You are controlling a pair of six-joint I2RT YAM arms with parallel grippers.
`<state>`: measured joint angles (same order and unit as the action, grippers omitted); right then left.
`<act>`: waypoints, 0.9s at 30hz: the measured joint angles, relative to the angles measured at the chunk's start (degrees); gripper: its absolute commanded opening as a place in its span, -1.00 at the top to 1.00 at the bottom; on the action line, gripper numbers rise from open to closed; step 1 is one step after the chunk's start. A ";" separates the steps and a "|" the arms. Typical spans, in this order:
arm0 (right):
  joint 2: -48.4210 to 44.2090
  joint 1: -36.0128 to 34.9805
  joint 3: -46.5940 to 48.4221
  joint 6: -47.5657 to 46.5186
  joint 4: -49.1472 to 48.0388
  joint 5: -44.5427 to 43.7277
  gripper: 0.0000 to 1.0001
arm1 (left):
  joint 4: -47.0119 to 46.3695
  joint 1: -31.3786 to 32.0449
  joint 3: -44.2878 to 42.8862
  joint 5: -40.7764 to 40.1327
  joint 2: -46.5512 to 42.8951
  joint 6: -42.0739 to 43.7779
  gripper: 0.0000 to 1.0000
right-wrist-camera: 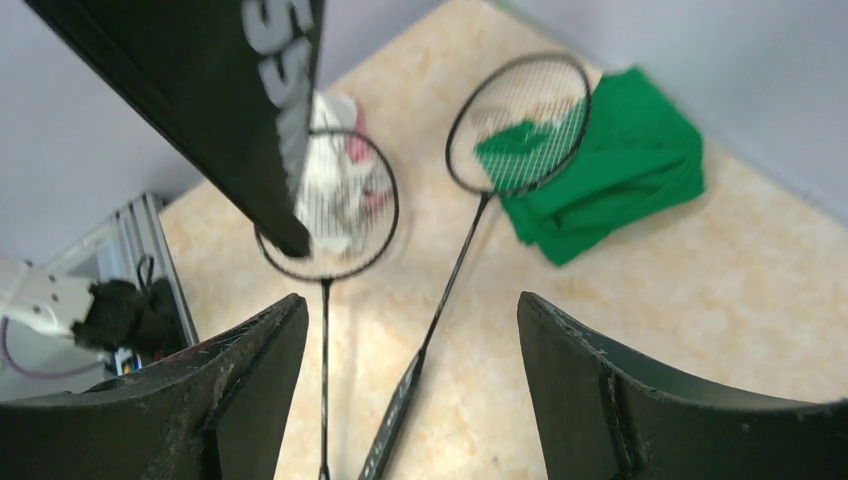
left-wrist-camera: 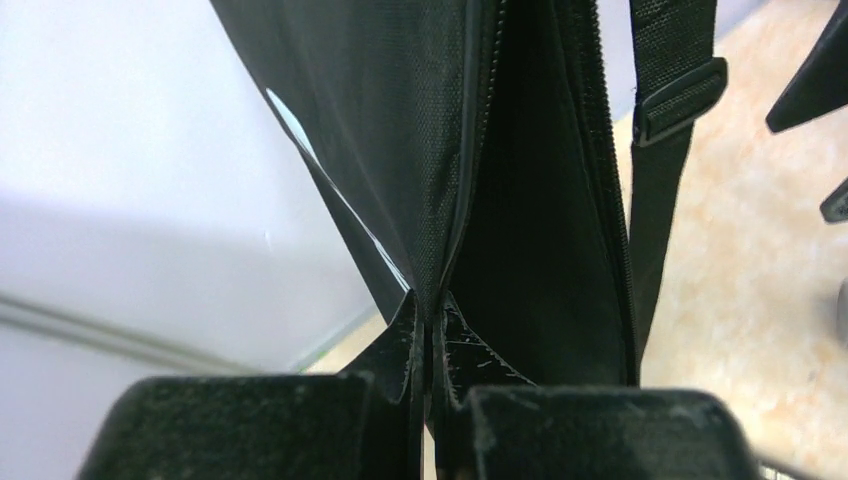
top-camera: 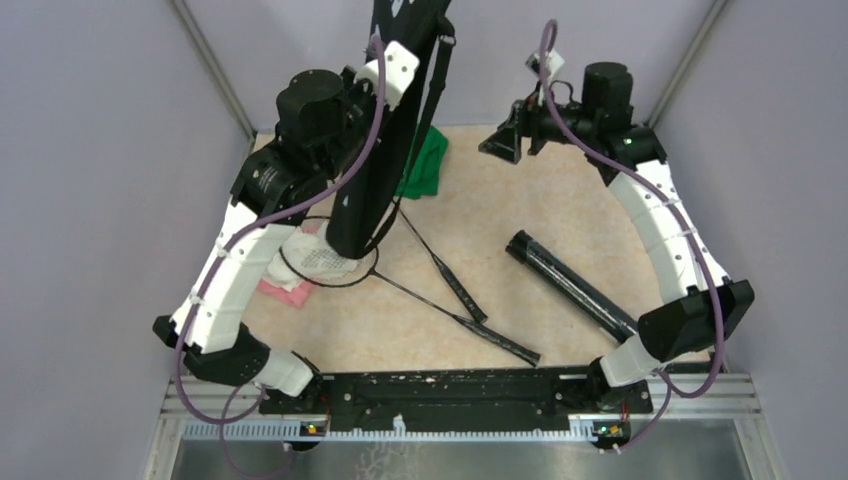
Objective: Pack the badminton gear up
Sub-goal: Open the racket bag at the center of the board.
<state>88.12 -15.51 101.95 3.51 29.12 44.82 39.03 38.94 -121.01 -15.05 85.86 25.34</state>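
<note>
A: Where's the racket bag [top-camera: 368, 195]?
B: Hanging upright, left jaws pinched shut on its zipper edge, over the crossed rackets [top-camera: 463, 293].
A: Right jaws?
B: Wide, empty. The tube [top-camera: 570, 285] lies on the surface [top-camera: 560, 190]; the green cloth [top-camera: 425, 165] is behind the bag.

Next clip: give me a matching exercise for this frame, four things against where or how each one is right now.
1 racket bag
2 black tube
3 green cloth
4 right gripper

a open, empty
b lying on the table, right side
c pinched by the left gripper, hanging
d partly under a racket head

Pairs: 1-c, 2-b, 3-d, 4-a
</note>
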 measured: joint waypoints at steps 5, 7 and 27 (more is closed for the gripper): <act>0.15 -2.80 -9.99 -4.61 1.79 -2.51 -0.50 | 5.05 -2.08 9.94 -0.66 -6.23 0.55 1.00; 0.70 -4.02 -12.79 -5.57 2.14 -3.43 -0.50 | 7.48 -4.81 12.63 0.83 -7.65 -0.04 1.00; 11.15 -28.11 -28.87 -16.63 -6.97 -4.76 -0.05 | 13.49 -21.59 22.12 8.66 -17.49 -5.55 1.00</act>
<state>99.26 -43.62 73.08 -13.13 22.15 40.05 52.51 17.34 -98.89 -6.39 68.38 19.79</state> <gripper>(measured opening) 0.561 0.016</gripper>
